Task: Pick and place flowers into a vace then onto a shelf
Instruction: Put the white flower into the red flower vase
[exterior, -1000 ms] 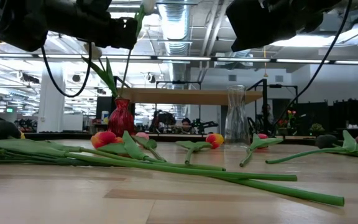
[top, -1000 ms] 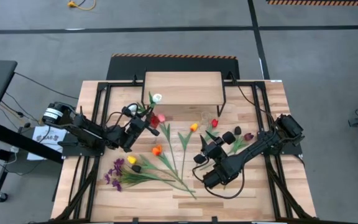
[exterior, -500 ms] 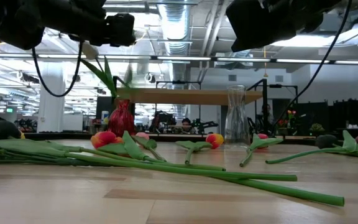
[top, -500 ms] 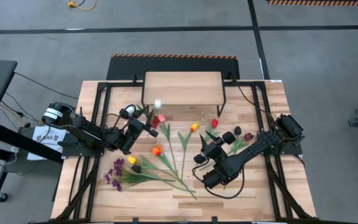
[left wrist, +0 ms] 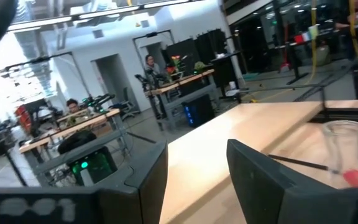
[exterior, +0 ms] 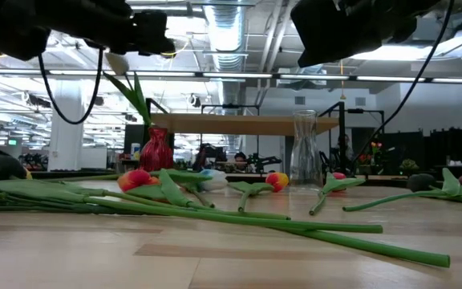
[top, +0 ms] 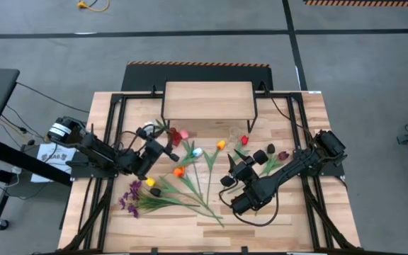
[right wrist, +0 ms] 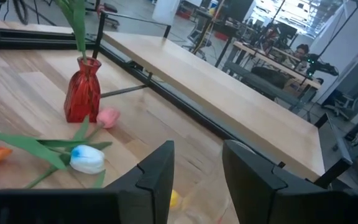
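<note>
Red vase (right wrist: 82, 98) holds 1 green stem; clear vase (exterior: 305, 148) stands empty.

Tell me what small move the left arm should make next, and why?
Probably move the open left gripper over to the light blue tulip and lower onto its stem: that flower lies on the table beside the red vase, not in it. The right gripper waits, open, over the table's right half.
</note>
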Action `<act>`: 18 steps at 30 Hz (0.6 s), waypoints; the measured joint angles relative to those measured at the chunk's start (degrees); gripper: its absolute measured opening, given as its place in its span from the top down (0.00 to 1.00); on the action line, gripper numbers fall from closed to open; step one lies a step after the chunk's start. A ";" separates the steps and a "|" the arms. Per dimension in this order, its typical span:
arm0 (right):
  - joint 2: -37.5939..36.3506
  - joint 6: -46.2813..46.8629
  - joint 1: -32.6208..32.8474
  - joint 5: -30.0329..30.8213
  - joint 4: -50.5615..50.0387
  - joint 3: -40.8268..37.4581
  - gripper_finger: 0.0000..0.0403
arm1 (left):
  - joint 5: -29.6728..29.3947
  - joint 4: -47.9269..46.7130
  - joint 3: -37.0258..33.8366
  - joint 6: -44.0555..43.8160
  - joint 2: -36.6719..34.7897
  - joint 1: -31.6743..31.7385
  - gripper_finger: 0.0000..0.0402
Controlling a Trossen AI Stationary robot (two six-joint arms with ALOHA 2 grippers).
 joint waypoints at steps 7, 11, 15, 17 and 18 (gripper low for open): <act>0.00 -0.57 0.02 -1.69 0.26 0.00 0.68 | -4.52 -0.05 0.00 4.78 0.00 -8.78 0.61; 0.00 -3.97 0.02 -3.58 1.79 0.00 0.68 | -8.49 -0.15 0.00 6.04 0.00 -15.18 0.61; 0.00 -7.86 0.02 -4.67 4.00 0.00 0.68 | -13.15 -0.23 0.26 6.29 0.01 -21.78 0.61; 0.00 -9.63 0.04 -5.16 4.92 0.00 0.68 | -16.38 -0.28 1.60 8.18 0.02 -25.16 0.61; 0.00 -10.46 0.04 -5.49 5.40 0.00 0.68 | -17.98 -0.28 2.44 9.77 0.02 -26.75 0.61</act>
